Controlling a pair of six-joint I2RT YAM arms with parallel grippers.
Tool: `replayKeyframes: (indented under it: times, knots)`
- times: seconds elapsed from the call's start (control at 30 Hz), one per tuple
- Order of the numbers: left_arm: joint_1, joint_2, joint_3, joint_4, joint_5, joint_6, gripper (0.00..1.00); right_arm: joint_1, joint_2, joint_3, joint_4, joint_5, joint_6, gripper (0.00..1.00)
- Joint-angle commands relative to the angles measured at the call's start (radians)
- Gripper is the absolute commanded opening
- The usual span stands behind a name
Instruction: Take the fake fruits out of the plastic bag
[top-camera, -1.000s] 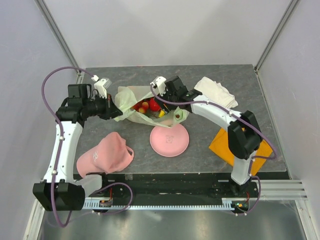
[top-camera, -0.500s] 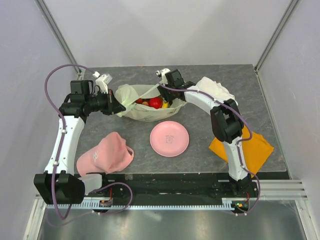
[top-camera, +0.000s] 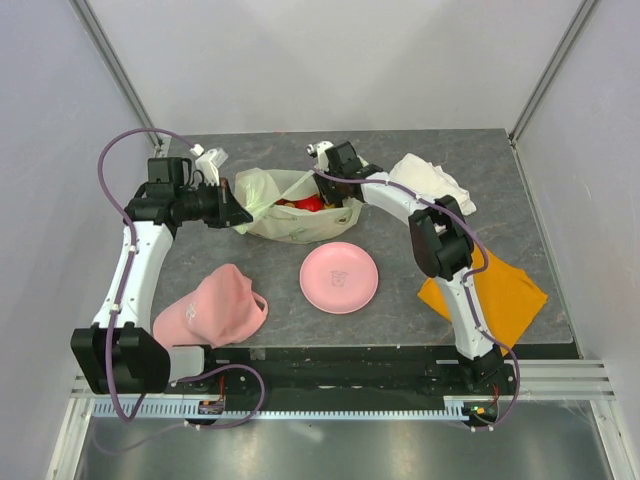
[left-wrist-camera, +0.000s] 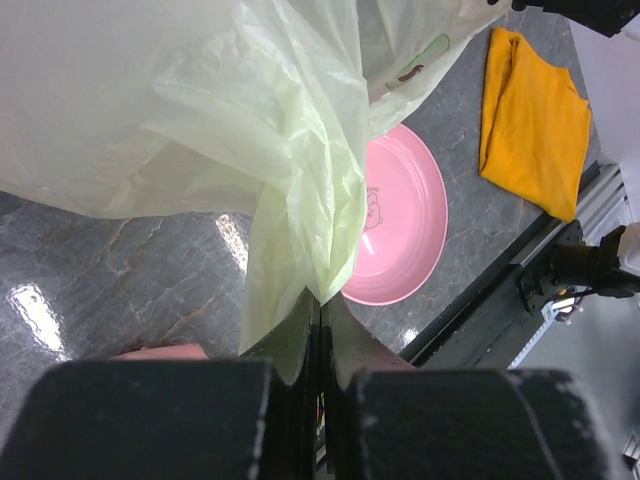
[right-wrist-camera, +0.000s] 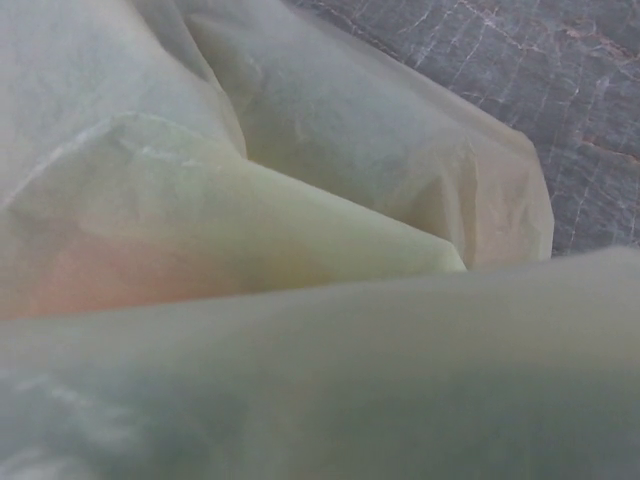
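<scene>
The pale yellow-green plastic bag hangs stretched between my two grippers at the back middle of the table. Red and orange fake fruits show inside its open top. My left gripper is shut on a bunched fold of the bag's left side, seen in the left wrist view with the bag filling the top. My right gripper reaches down inside the bag's right part, its fingers hidden. The right wrist view shows mostly bag film with a faint orange-red glow behind it.
A pink round plate lies just in front of the bag; it also shows in the left wrist view. A pink cap is at the front left. A white cloth and an orange cloth are on the right.
The left gripper has hardly moved, and the bag still sits just behind the pink plate. The right arm has reached lower; the bag's mouth is pulled narrower.
</scene>
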Motion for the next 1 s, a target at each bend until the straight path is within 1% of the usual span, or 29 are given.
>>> replayKeyframes:
  times: [0.0,0.1,0.13,0.2,0.23,0.3,0.33,0.4,0.47,0.53,0.57,0.67,0.77,0.83,0.9,0.97]
  knots:
    - [-0.003,0.011,0.050,0.015,-0.002,-0.006,0.02,-0.013,-0.084,-0.016,-0.036,-0.061,-0.034,0.28]
    - [-0.003,0.020,0.045,0.031,-0.002,-0.006,0.01,-0.016,-0.218,-0.059,-0.065,-0.114,-0.045,0.28]
    - [-0.004,0.020,0.047,0.037,0.004,-0.009,0.02,-0.016,-0.291,-0.073,-0.085,-0.155,-0.049,0.28]
    - [-0.006,0.017,0.048,0.052,0.012,-0.013,0.02,-0.016,-0.366,-0.137,-0.094,-0.202,-0.056,0.29]
    - [-0.006,0.016,0.053,0.057,0.018,-0.013,0.02,-0.015,-0.432,-0.159,-0.106,-0.238,-0.059,0.29]
    - [-0.007,0.016,0.061,0.069,0.021,-0.013,0.02,-0.015,-0.491,-0.221,-0.119,-0.277,-0.066,0.29]
    - [-0.009,0.016,0.068,0.075,0.024,-0.021,0.02,-0.015,-0.537,-0.241,-0.132,-0.327,-0.082,0.30]
    - [-0.007,0.014,0.076,0.083,0.032,-0.029,0.01,-0.013,-0.564,-0.288,-0.175,-0.387,-0.114,0.31]
    - [-0.007,0.014,0.090,0.095,0.035,-0.036,0.02,-0.013,-0.584,-0.307,-0.220,-0.435,-0.157,0.31]
    - [-0.007,0.011,0.105,0.097,0.037,-0.041,0.02,-0.013,-0.606,-0.311,-0.299,-0.453,-0.192,0.28]
    - [-0.007,0.010,0.111,0.097,0.035,-0.039,0.02,-0.013,-0.620,-0.309,-0.324,-0.459,-0.232,0.24]
    - [-0.007,-0.001,0.114,0.103,0.029,-0.035,0.02,-0.005,-0.719,-0.311,-0.338,-0.505,-0.266,0.24]
    - [-0.009,-0.018,0.104,0.117,0.024,-0.045,0.02,0.059,-0.795,-0.274,-0.373,-0.507,-0.341,0.22]
    - [-0.009,-0.030,0.088,0.123,0.020,-0.049,0.02,0.137,-0.842,-0.271,-0.428,-0.492,-0.422,0.22]
    - [-0.007,-0.047,0.079,0.124,0.012,-0.049,0.02,0.180,-0.874,-0.310,-0.418,-0.460,-0.450,0.22]
    - [-0.007,-0.058,0.065,0.124,0.008,-0.047,0.02,0.183,-0.894,-0.357,-0.413,-0.460,-0.509,0.22]
